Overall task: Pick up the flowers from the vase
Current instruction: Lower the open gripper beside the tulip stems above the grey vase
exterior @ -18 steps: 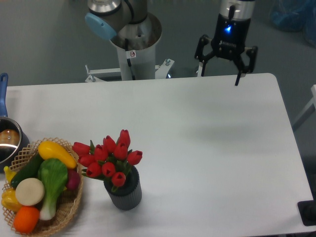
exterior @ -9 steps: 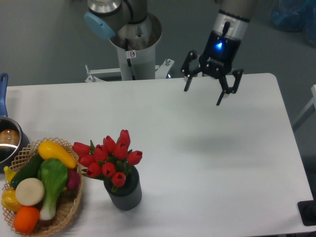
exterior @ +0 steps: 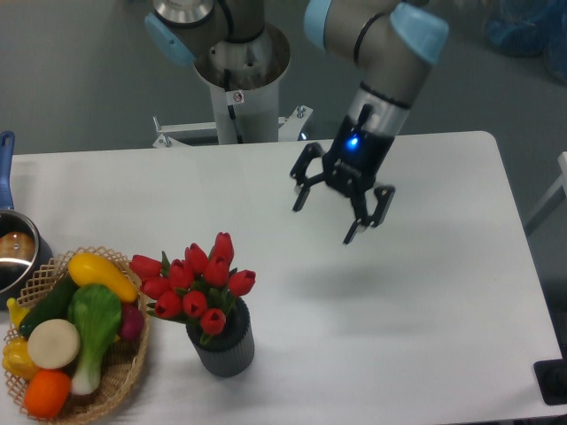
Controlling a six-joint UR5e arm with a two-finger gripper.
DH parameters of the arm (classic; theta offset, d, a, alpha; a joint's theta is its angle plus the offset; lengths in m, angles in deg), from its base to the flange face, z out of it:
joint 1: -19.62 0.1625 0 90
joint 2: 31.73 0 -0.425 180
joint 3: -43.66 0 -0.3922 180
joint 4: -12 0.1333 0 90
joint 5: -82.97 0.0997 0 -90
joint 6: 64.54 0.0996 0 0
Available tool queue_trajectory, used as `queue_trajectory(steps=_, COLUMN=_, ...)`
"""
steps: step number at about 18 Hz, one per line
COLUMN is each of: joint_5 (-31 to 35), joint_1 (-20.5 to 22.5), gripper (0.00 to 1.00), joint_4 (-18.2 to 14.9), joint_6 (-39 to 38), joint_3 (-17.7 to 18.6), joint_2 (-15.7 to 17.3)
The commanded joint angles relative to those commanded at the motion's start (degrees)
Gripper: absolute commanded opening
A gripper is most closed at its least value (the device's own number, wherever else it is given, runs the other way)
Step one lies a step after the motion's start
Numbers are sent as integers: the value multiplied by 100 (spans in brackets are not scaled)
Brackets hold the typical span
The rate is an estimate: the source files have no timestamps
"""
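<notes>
The flowers (exterior: 193,285), a bunch of red tulip buds with green leaves, stand in the vase (exterior: 222,345), a small dark grey ribbed cylinder near the table's front left. My gripper (exterior: 323,222) hangs open above the middle of the table, up and to the right of the flowers and well apart from them. Nothing is between its black fingers (exterior: 353,234).
A woven basket (exterior: 117,382) of colourful toy vegetables sits just left of the vase. A steel pot (exterior: 15,257) with a blue handle is at the left edge. The robot's base column (exterior: 241,84) rises behind the table's far edge.
The gripper has swung from the far right edge of the table down and left toward the middle, nearer the flowers. It stays open. Flowers and vase have not moved.
</notes>
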Motion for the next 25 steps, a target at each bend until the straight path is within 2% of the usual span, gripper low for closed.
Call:
queue_trajectory(steps=4, joint_5=-712, joint_1=-62, gripper=100, joint_4=105, joint_6=44, joint_3=-35, joint_2=-149)
queue_trajectory(steps=9, joint_5=-984, joint_1=-114, gripper=100, joint_4=123, joint_6=491, joint_3=44, joint_2=-325)
queue_trajectory(steps=15, joint_5=-1266, joint_1=-290, gripper=100, joint_4=132, joint_6=510, joint_3=9, joint_2=-431)
queue_trajectory(steps=20, joint_5=-1872, joint_1=-264, gripper=100, joint_4=141, joint_6=852, joint_3=44, joint_2=-519)
queue_trajectory(steps=25, joint_5=-1864, joint_1=-290, gripper=100, joint_4=150, joint_6=1053, joint_3=44, joint_2=-615)
